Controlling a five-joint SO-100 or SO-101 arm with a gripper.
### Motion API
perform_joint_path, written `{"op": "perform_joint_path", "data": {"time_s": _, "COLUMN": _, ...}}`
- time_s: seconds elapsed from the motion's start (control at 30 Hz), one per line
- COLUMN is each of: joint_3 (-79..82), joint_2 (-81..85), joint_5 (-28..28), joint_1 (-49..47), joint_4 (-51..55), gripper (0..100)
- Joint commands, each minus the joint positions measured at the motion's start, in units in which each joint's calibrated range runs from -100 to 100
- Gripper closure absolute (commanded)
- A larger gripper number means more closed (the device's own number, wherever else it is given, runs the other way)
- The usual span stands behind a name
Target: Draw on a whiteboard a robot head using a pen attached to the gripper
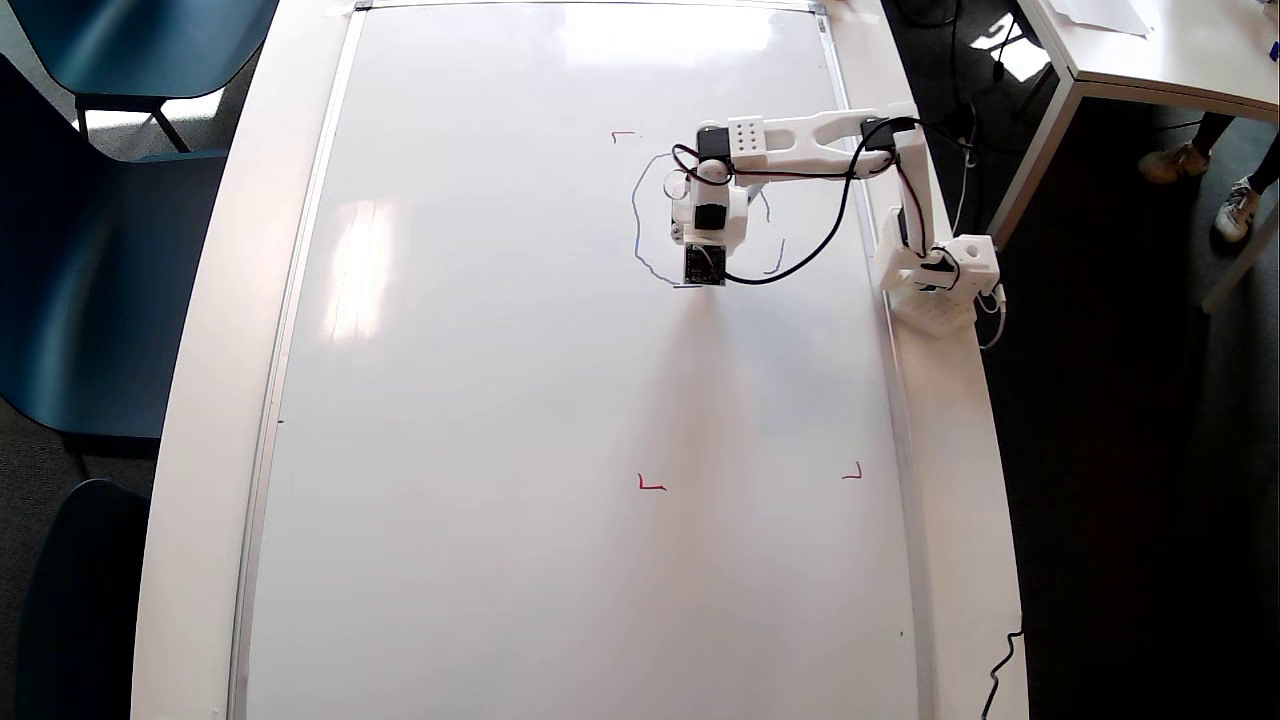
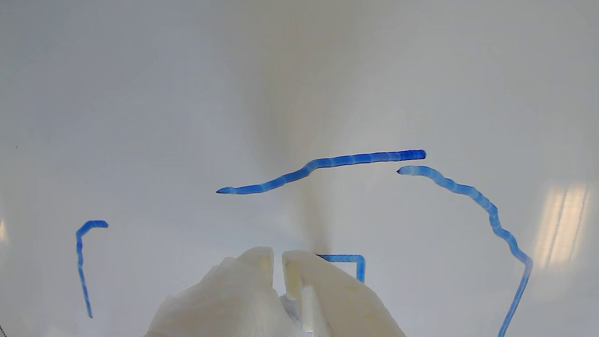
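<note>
The whiteboard fills the table and the whole wrist view. The robot head is a partial dark-blue outline beside the gripper. In the wrist view it shows as a wavy line, a curve on the right, a hooked stroke on the left and a small square corner. My gripper hangs over the drawing. In the wrist view its white jaws stand almost closed. No pen is held between them.
Red corner marks sit on the board. The arm's base stands on the table's right rim, with black cables looping over the board. Blue chairs stand to the left, another table at the top right.
</note>
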State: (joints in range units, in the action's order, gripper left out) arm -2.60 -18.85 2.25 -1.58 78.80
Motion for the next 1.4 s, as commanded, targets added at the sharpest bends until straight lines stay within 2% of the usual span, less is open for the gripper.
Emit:
{"op": "perform_joint_path", "data": {"time_s": 0.0, "joint_3": -2.6, "joint_2": 5.3, "joint_5": 0.9, "joint_1": 0.0, "joint_4": 2.1, "gripper": 99}}
{"op": "perform_joint_path", "data": {"time_s": 0.27, "joint_3": -3.0, "joint_2": 12.3, "joint_5": 1.3, "joint_1": 3.0, "joint_4": 5.1, "gripper": 99}}
{"op": "perform_joint_path", "data": {"time_s": 0.57, "joint_3": -3.3, "joint_2": 10.8, "joint_5": -1.0, "joint_1": 12.2, "joint_4": 4.3, "gripper": 99}}
{"op": "perform_joint_path", "data": {"time_s": 0.73, "joint_3": -8.7, "joint_2": 6.5, "joint_5": -1.7, "joint_1": 15.8, "joint_4": 4.3, "gripper": 99}}
{"op": "perform_joint_path", "data": {"time_s": 1.37, "joint_3": -13.9, "joint_2": -4.5, "joint_5": -3.0, "joint_1": 16.4, "joint_4": 3.0, "gripper": 99}}
